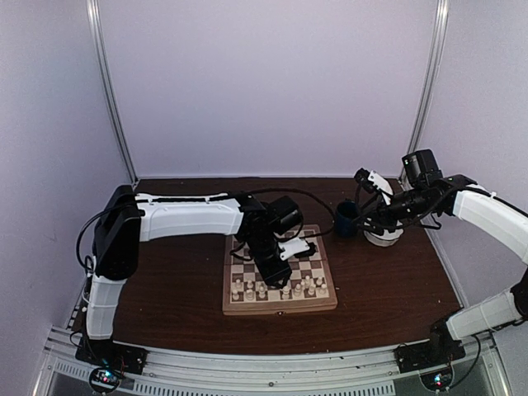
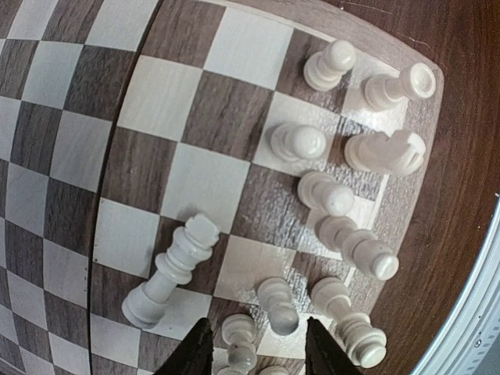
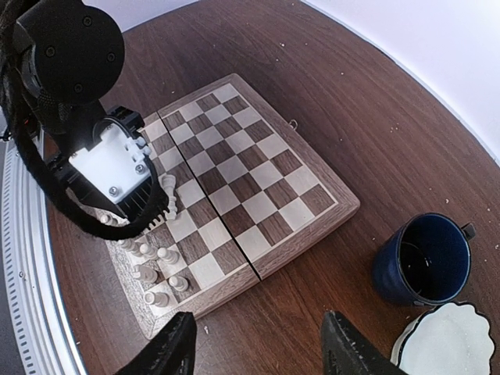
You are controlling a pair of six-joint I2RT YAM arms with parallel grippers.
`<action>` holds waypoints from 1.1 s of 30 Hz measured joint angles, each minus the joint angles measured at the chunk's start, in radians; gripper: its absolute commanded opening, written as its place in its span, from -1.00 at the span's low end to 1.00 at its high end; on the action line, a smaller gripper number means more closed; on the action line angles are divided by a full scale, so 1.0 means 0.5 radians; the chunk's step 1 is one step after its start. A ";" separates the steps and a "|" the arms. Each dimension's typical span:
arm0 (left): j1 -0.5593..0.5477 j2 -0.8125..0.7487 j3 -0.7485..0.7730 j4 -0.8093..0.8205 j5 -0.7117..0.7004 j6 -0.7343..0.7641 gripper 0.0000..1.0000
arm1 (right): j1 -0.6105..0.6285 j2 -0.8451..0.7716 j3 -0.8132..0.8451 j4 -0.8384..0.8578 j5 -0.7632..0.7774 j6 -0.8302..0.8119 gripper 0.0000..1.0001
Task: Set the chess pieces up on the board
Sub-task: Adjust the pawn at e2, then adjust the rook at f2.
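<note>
The board lies in the middle of the table. Several cream-white chess pieces stand in two rows along its near edge. In the left wrist view the pieces fill the edge rows. One taller piece lies alone on its side a row further in. My left gripper hovers low over the pieces, open, with two pawns between its fingers, untouched. In the top view it is over the board's near half. My right gripper is open and empty, raised at the right beside the mug.
A dark blue mug stands right of the board and also shows in the top view. A white scalloped bowl sits just beyond it, under the right gripper. The board's far rows hold no pieces.
</note>
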 measured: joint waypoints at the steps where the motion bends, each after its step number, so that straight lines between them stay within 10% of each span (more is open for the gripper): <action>1: 0.000 0.002 0.000 -0.001 -0.002 0.005 -0.22 | 0.000 0.000 0.000 0.000 0.001 -0.003 0.16; 33: 0.000 -0.010 0.092 -0.017 -0.102 0.061 -0.14 | 0.016 0.118 0.103 -0.173 -0.003 -0.159 0.09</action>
